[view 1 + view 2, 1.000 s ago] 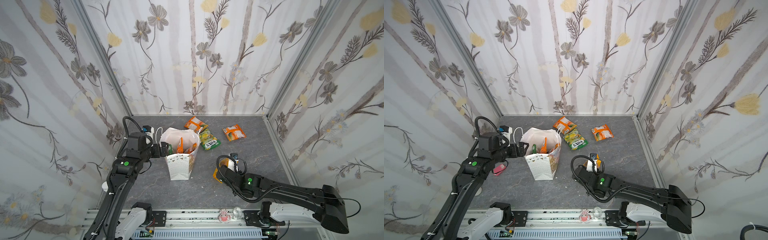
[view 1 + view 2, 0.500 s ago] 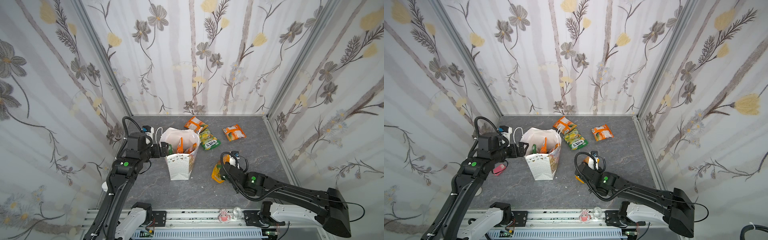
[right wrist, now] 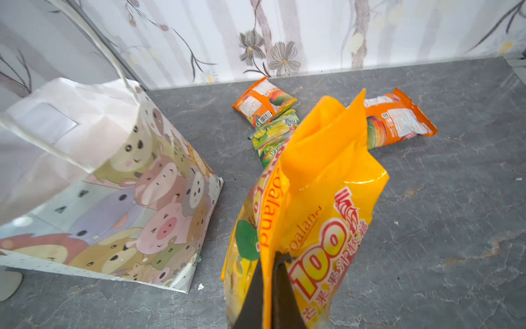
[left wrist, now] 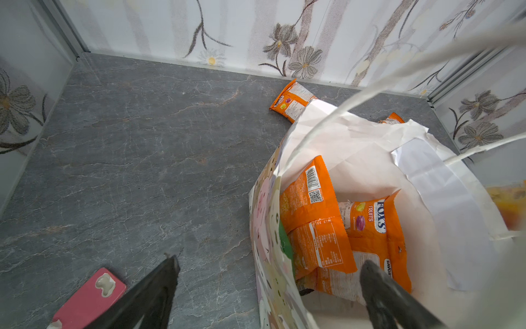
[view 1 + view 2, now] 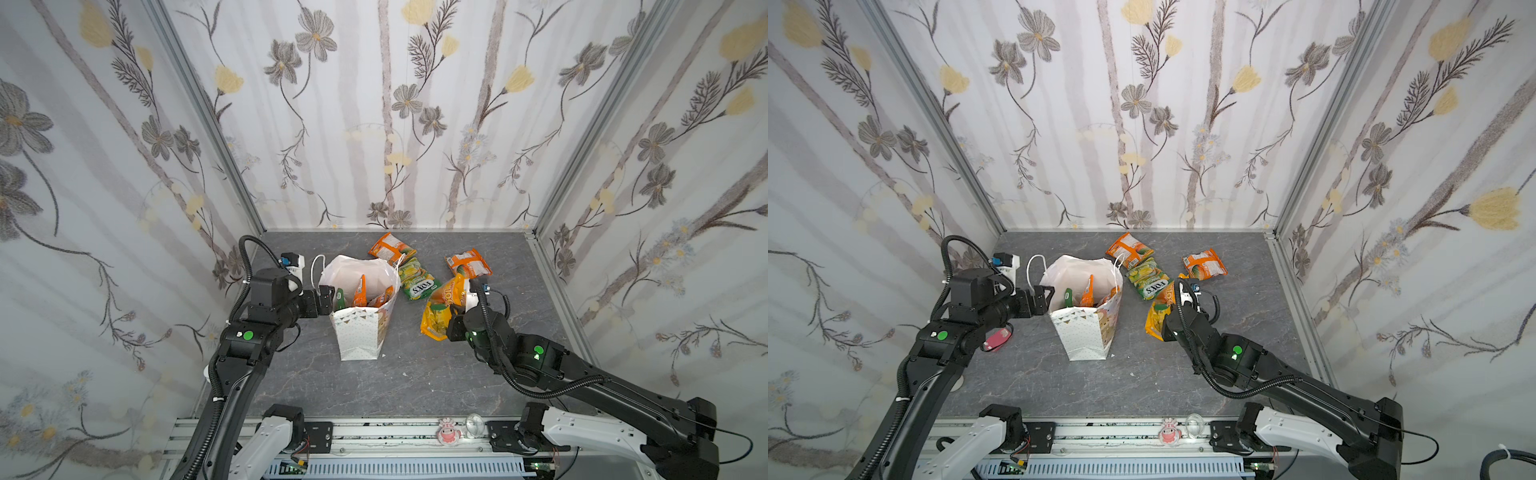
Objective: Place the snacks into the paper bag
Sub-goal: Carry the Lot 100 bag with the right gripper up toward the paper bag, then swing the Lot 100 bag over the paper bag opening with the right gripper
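The right tool (image 3: 270,265) is clamped shut on a fold of a yellow packet (image 3: 327,199) and holds it to the right of the paper bag (image 5: 359,336). A strip of bare worktop (image 5: 415,382) separates the packet from the bag. Whether the packet's lower edge touches the worktop cannot be told.

The bag stands upright left of centre with its mouth open and its rim crumpled. One cord handle (image 5: 313,268) arches toward the left wall. Orange packets (image 4: 313,216) stand on edge inside, close to the wall that the left tool (image 4: 270,260) straddles, so the rest of the mouth is free. That tool is spread wide, one finger inside the bag and one outside, and the paper between them is not pinched.

Behind the bag, a green packet (image 5: 415,282) touches a rear orange packet (image 5: 390,248) near the back wall. A second orange packet (image 5: 468,262) lies just beyond the held one. The front strip and the right side of the worktop are bare. A pink object (image 5: 995,338) lies by the left edge.
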You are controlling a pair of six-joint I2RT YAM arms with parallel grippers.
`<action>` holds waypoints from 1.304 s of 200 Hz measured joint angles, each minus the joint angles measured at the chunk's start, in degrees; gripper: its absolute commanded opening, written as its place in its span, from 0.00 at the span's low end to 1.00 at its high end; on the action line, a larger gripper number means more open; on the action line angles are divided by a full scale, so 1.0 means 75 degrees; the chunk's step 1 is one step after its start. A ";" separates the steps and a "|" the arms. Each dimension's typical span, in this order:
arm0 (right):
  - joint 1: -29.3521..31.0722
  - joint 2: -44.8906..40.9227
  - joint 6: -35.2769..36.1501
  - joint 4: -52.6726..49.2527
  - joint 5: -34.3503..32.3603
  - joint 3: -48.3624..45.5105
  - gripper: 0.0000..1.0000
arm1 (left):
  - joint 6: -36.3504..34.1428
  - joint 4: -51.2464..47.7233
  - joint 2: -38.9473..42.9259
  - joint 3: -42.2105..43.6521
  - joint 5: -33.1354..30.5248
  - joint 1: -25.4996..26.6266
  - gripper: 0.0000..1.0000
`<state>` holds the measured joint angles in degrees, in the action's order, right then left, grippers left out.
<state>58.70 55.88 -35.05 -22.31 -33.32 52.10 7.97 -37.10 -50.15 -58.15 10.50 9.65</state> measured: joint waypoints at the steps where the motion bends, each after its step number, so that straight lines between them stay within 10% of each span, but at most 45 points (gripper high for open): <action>1: 0.0000 0.0003 0.0015 0.0000 0.0000 0.0017 0.00 | 0.0000 0.0000 0.0000 0.0000 0.0000 0.0000 1.00; 261: 0.0615 0.2527 0.2888 -0.1775 0.1125 0.6569 0.00 | 0.0108 0.0006 0.0117 0.0140 0.0000 0.0000 1.00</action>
<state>63.31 74.83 -13.39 -35.62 -24.88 101.36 8.78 -37.06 -49.28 -57.10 10.50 9.65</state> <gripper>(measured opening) 0.049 0.998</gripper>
